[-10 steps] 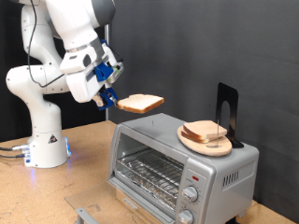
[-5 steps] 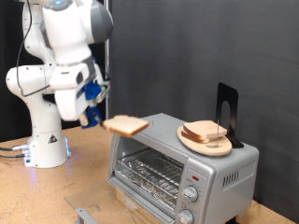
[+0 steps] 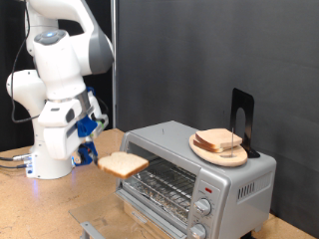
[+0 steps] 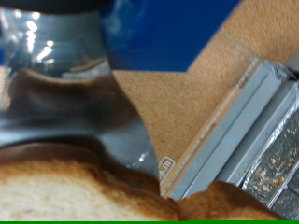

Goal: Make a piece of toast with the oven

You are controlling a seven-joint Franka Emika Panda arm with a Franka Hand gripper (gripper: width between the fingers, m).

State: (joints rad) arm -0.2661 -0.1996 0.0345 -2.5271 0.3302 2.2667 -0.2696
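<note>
My gripper (image 3: pixel 92 154) is shut on the piece of toast (image 3: pixel 124 164), a pale slice with a tan crust, and holds it level in the air just off the exterior view's left of the oven (image 3: pixel 194 177). The oven is a silver box with its door open and its wire rack (image 3: pixel 159 184) showing. In the wrist view the toast (image 4: pixel 65 194) fills the lower edge under one dark finger (image 4: pixel 93 112), with the oven's metal edge (image 4: pixel 234 121) beyond.
A round wooden plate (image 3: pixel 205 151) with other bread slices (image 3: pixel 219 141) sits on the oven's top beside a black stand (image 3: pixel 242 118). Two knobs (image 3: pixel 204 207) are on the oven's front. The robot's base (image 3: pixel 50 154) stands on the wooden table (image 3: pixel 40 209).
The gripper has carried the toast down and to the exterior view's left, from above the oven's top to the height of the oven's open front.
</note>
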